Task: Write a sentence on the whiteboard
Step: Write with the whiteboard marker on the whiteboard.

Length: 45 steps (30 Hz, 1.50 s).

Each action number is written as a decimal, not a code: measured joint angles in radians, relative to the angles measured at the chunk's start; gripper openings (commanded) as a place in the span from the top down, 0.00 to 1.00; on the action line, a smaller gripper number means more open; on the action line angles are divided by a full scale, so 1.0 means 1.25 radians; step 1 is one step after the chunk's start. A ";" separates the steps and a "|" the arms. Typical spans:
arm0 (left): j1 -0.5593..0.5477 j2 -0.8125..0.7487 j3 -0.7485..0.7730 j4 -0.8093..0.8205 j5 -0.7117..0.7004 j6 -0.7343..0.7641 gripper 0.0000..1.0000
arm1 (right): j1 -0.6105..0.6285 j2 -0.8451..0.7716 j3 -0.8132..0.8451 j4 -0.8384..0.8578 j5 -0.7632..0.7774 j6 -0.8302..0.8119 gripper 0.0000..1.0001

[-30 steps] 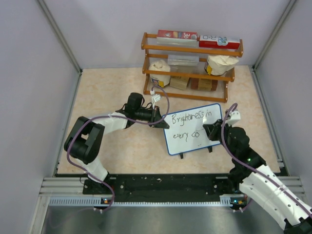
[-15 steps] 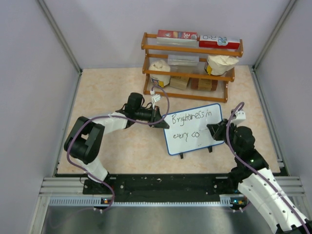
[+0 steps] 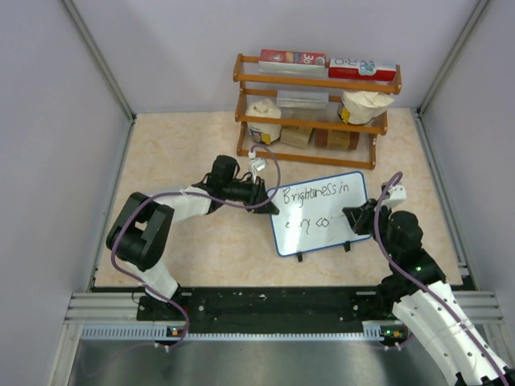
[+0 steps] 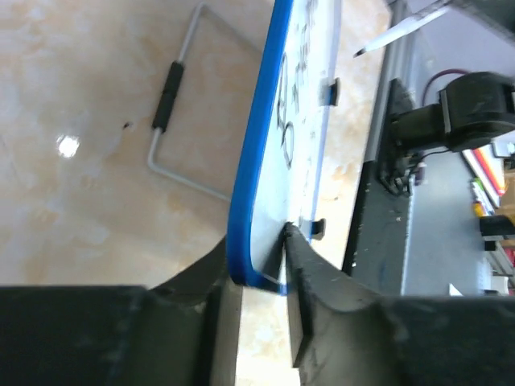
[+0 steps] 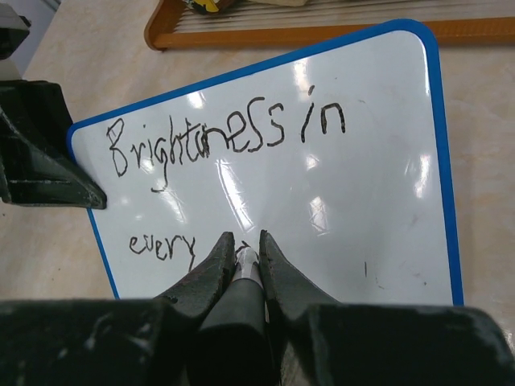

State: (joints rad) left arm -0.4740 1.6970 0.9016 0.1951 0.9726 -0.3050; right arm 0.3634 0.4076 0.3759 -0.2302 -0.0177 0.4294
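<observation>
**A:** Diff vs a second ago?

**B:** Nothing on the beige marbled tabletop (image 3: pixel 185 161) or the brown wooden three-tier rack (image 3: pixel 322 82) of boxes and bags. Small white blue-rimmed whiteboard (image 3: pixel 338 213) (image 5: pixel 362 201) (image 4: pixel 306 161) in the same spot: centre-right of the table, just in front of the rack. Right gripper (image 3: pixel 354 217) (image 5: pixel 245 237) pulled back slightly from the second line, still at the board's right edge. Left gripper (image 3: pixel 269 201) (image 4: pixel 256 237) unmoved at the left edge.

**A:** Fingers?

**B:** Left: astride the blue rim, one finger on each face. Clamped or eased off, can't tell. Right: pinched tight on a white-fronted marker (image 5: pixel 241 281) (image 4: pixel 402 30), tip clear of the board in the left wrist view.

**A:** Counts, big to small?

**B:** One table. One rack. Two arms. One whiteboard. One grey wire stand (image 4: pixel 173 96) with a black sleeve, behind the board. Two grippers. One marker. Two lines of black handwritten lettering (image 3: pixel 314 193) (image 5: pixel 229 141): "Brightness in", then "every co" from above; "every" only in the right wrist view, rest hidden behind the fingers. Two small black feet (image 3: pixel 299 257) on the board's near edge.
</observation>
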 measured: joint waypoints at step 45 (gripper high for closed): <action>-0.060 0.005 -0.175 0.221 -0.014 -0.121 1.00 | 0.000 -0.045 0.016 -0.019 -0.050 -0.032 1.00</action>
State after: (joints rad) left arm -0.5488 1.7031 0.6827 0.4713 0.9554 -0.4557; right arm 0.3634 0.3508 0.3958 -0.2543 -0.0799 0.3889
